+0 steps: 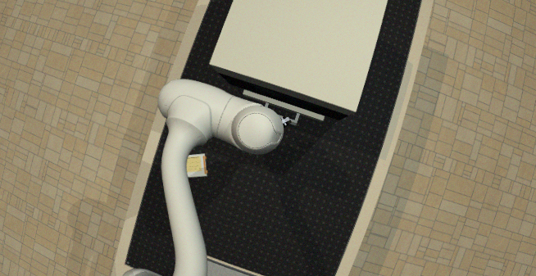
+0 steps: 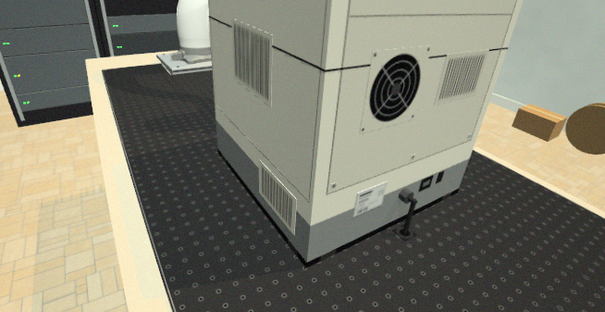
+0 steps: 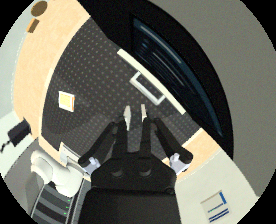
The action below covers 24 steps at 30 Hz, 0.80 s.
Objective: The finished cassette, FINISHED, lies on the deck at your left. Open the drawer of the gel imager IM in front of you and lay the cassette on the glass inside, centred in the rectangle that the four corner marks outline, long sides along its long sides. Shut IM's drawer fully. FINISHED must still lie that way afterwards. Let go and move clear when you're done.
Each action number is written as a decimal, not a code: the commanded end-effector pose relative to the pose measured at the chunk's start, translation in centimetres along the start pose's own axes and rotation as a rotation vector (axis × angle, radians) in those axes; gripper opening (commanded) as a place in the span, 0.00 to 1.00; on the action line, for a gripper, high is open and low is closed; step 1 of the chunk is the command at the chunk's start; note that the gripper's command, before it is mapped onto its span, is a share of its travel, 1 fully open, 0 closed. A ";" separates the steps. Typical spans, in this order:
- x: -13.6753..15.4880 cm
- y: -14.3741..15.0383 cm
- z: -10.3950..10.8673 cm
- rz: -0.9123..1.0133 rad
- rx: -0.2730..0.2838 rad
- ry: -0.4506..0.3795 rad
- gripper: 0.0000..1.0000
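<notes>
The imager IM (image 1: 303,36) (image 2: 339,156) stands on the deck. Its drawer's pale front strip (image 1: 311,114) (image 3: 126,56) lies along the machine's low front, with a grey U-shaped handle (image 1: 297,118) (image 3: 146,92) sticking out. The drawer looks shut; the glass and corner marks are not visible. The cassette FINISHED (image 1: 196,165) (image 3: 66,101), white with a yellow face and an orange edge, lies flat on the deck to the left, partly behind the arm in the top view. My gripper (image 3: 135,110) is open to a narrow gap, empty, close in front of the handle and not around it.
The arm (image 1: 182,204) reaches over the deck's left side beside the cassette. The drawer front sticks out slightly past the imager's upper body. A power cable (image 2: 410,217) runs from the imager's rear into the deck. The arm's base plate (image 2: 185,67) is at the deck's far end.
</notes>
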State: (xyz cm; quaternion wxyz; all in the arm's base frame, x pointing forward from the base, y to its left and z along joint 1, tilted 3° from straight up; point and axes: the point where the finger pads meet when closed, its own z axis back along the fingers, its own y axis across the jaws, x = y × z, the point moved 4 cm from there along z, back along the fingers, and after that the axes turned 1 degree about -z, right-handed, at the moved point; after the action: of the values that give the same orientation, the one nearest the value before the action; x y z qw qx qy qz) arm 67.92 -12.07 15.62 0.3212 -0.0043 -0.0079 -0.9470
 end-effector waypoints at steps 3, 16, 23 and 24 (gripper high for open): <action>-1.1 1.3 -0.7 0.128 0.001 0.010 0.27; -2.4 3.0 -1.6 0.527 0.019 0.028 0.27; -2.4 2.9 -1.6 0.727 0.028 0.038 0.27; -2.4 2.9 -1.6 0.733 0.028 0.038 0.27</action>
State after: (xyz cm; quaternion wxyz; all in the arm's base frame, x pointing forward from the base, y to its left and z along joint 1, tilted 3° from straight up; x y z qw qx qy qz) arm 71.60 -12.97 13.99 0.6161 0.0117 -0.0140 -0.7874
